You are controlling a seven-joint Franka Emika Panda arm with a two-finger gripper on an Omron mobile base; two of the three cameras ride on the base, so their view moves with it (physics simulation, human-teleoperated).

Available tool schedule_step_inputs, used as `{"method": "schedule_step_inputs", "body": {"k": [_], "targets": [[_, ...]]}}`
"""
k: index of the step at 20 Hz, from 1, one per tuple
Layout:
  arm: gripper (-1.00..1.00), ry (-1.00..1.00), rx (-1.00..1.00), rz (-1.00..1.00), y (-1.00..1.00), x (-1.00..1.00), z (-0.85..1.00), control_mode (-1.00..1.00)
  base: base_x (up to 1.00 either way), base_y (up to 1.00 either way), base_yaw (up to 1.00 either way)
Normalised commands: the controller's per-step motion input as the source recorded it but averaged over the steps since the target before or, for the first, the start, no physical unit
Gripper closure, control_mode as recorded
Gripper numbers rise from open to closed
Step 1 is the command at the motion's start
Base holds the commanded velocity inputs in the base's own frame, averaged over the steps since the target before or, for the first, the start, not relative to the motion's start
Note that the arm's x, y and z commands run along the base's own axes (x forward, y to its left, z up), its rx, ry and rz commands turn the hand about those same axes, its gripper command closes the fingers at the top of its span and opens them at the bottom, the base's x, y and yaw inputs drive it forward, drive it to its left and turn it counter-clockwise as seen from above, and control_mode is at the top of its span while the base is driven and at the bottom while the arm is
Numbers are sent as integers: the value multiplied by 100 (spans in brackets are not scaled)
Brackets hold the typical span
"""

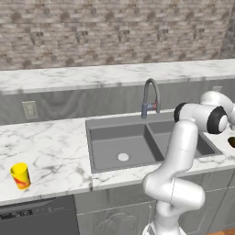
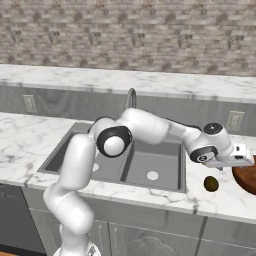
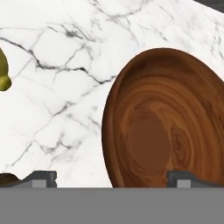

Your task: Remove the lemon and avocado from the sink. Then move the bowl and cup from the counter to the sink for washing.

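The bowl (image 3: 164,118), reddish-brown with a wood-grain swirl, rests empty on the white marble counter (image 3: 61,65) to the right of the sink (image 2: 150,165); in the right base view its rim (image 2: 246,180) shows at the frame edge. The gripper (image 3: 111,178) hovers above it, jaws spread wide and holding nothing, one fingertip (image 3: 181,177) over the bowl's inner wall, the other over bare counter just outside the rim. The avocado (image 2: 211,184) lies on the counter between sink and bowl. A yellow-green lemon (image 3: 3,72) sits apart from the bowl. The cup (image 1: 20,176) stands upright on the counter well left of the sink, whose basins are empty beneath the faucet (image 1: 150,96).
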Motion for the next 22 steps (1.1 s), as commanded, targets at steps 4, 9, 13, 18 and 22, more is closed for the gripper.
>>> {"method": "schedule_step_inputs", "body": {"k": [4, 9, 13, 18, 22], "targets": [[-100, 0, 0, 0, -5, 3, -10, -100, 0, 0, 0], [-100, 0, 0, 0, -4, 3, -10, -100, 0, 0, 0], [-100, 0, 0, 0, -4, 5, -9, -100, 0, 0, 0], [-100, 0, 0, 0, -5, 6, -9, -100, 0, 0, 0], [-100, 0, 0, 0, -7, 6, -8, -100, 0, 0, 0]]}}
